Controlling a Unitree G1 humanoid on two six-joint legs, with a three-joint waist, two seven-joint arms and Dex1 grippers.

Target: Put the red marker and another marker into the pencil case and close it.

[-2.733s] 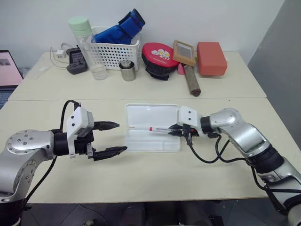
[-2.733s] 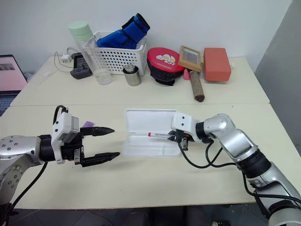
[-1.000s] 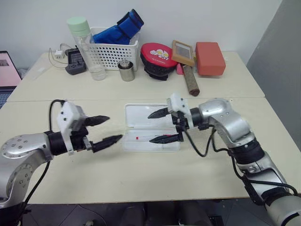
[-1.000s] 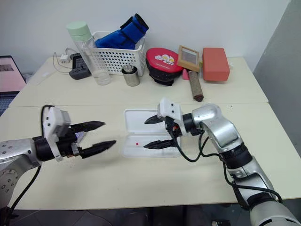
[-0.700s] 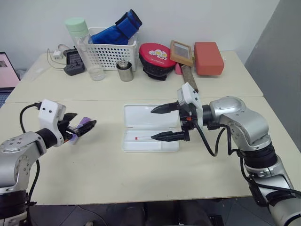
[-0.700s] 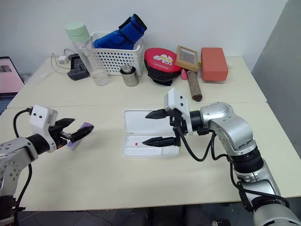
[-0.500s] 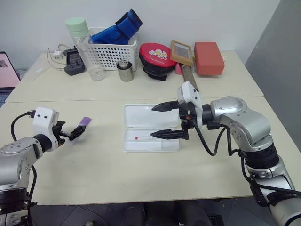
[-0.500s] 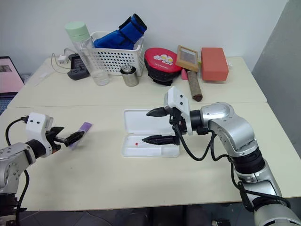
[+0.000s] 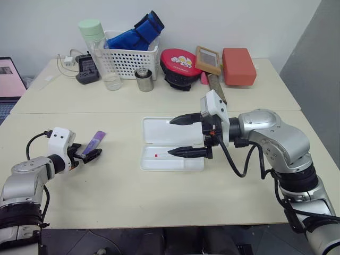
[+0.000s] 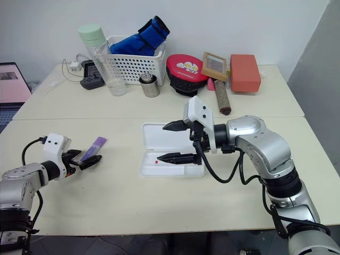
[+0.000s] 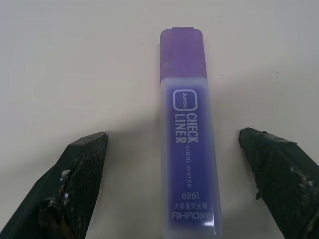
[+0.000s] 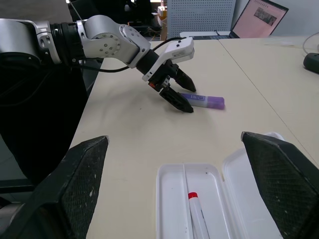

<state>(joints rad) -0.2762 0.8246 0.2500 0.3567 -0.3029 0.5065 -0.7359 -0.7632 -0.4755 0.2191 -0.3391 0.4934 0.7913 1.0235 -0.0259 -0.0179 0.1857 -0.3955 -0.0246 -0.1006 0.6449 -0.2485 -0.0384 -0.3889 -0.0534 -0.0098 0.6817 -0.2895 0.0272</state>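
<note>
Left tool (image 11: pixel 172 186) spread wide astride the purple highlighter (image 11: pixel 188 149); open pencil case (image 9: pixel 172 143) holds the red marker (image 12: pixel 198 217).

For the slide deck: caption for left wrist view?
Open left gripper straddles the purple highlighter lying on the table.

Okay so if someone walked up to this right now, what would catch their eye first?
Probably the open pencil case at mid-table with the red marker lying in its tray, and the right gripper spread wide just above it. Off to the robot's left, the left gripper straddles the purple highlighter, which lies flat on the table, not yet gripped.
</note>
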